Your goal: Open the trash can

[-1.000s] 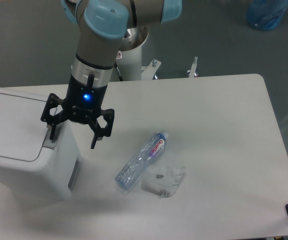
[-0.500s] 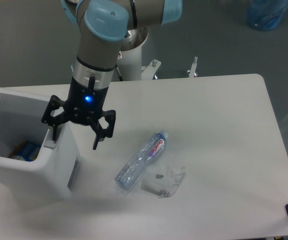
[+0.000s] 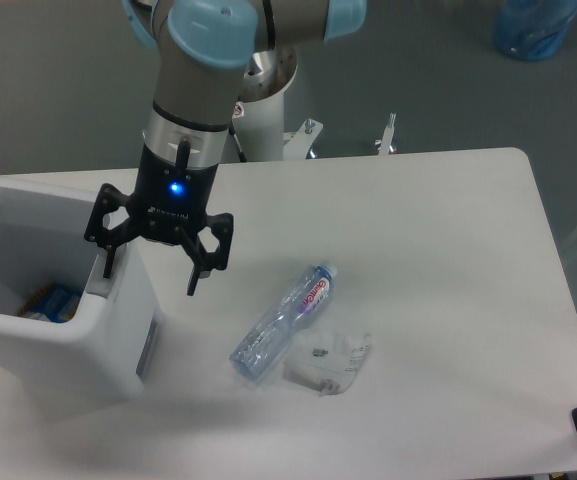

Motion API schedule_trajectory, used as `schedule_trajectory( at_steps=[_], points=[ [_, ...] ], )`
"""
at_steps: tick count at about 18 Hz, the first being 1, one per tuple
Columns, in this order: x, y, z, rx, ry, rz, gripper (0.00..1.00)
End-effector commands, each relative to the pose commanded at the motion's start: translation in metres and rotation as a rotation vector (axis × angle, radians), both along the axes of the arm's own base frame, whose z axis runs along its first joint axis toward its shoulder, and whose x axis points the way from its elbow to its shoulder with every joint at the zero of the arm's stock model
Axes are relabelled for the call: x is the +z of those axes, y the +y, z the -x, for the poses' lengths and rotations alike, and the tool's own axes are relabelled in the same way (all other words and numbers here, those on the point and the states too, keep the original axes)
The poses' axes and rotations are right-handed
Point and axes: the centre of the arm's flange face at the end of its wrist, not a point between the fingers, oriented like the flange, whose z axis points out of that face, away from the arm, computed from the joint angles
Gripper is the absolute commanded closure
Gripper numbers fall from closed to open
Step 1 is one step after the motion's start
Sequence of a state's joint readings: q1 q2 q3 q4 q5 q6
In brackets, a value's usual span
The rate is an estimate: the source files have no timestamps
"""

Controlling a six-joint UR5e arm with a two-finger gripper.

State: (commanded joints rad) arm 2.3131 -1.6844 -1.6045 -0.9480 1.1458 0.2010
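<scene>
The trash can [image 3: 88, 345] is a big boxy white bin at the table's left edge. Its lid is up and mostly out of frame, so the inside shows, with blue and orange litter [image 3: 50, 300] at the bottom. My black gripper [image 3: 148, 278] hangs open over the bin's right rim. One finger [image 3: 106, 262] reaches down at the rim where the tab is. The other finger [image 3: 194, 276] is outside the bin, over the table. Nothing is held between them.
A clear plastic water bottle [image 3: 283, 320] lies on its side on the white table [image 3: 448, 280], right of the bin. A crumpled clear wrapper [image 3: 328, 362] lies just beside it. A blue bag [image 3: 533, 25] sits on the floor at the far right.
The bin's lid was shut one second ago and has swung up, baring the inside. My gripper has barely moved, staying at the right rim.
</scene>
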Motion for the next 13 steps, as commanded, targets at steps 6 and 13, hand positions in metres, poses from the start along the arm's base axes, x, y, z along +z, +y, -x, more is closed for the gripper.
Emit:
schedule_trajectory(
  at_steps=[6, 13],
  points=[
    [-0.010, -0.058, 0.084, 0.130, 0.130, 0.096, 0.00],
    [-0.062, -0.136, 0.218, -0.018, 0.284, 0.230, 0.00]
  ],
)
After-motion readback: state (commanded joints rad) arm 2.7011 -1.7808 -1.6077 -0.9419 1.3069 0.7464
